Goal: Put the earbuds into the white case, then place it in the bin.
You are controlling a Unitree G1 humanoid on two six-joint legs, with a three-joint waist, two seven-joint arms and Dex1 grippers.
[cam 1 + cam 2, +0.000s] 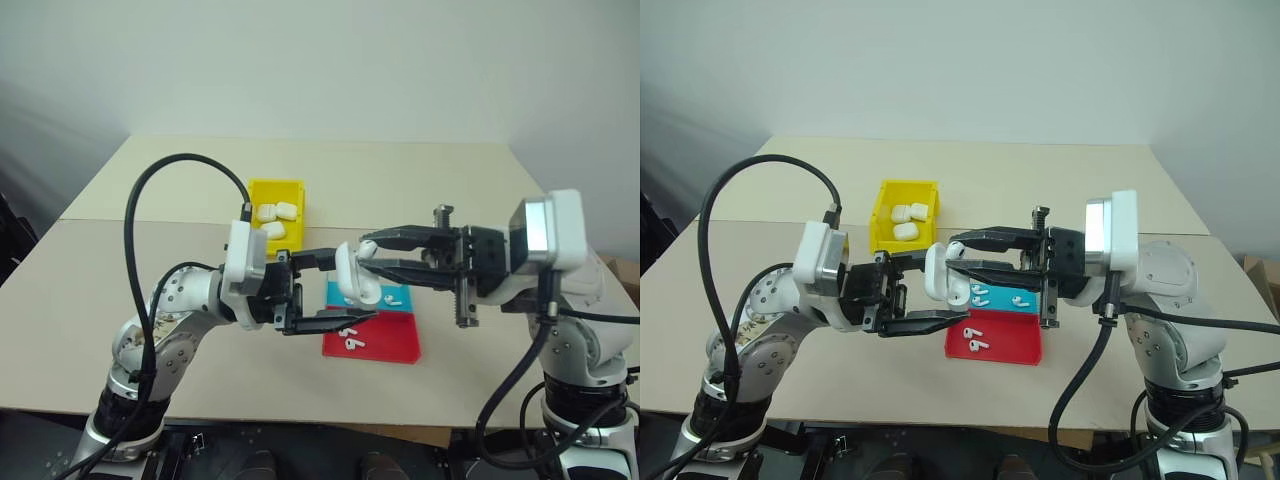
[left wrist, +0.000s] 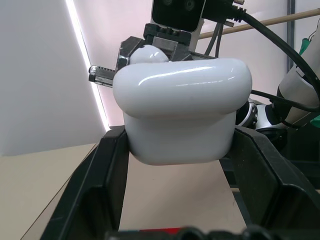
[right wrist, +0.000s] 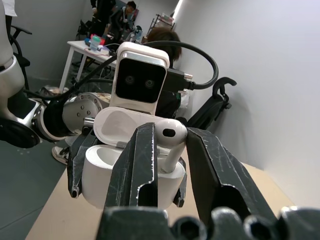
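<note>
A pale beige table (image 1: 420, 190) stands against a plain light wall (image 1: 320, 60). On it sit the yellow bin (image 1: 275, 190) (several white cases already inside) and, nearer, a flat red-and-blue tray (image 1: 385, 345) with loose earbuds (image 1: 973, 343). Above the tray, the left gripper (image 1: 335, 288) is clamped on the white case (image 1: 355, 277), lid open. The right gripper (image 1: 368, 255) pinches one earbud (image 3: 169, 135), its stem at the case's mouth. Behind, people stand by a cluttered desk (image 3: 92, 47).
</note>
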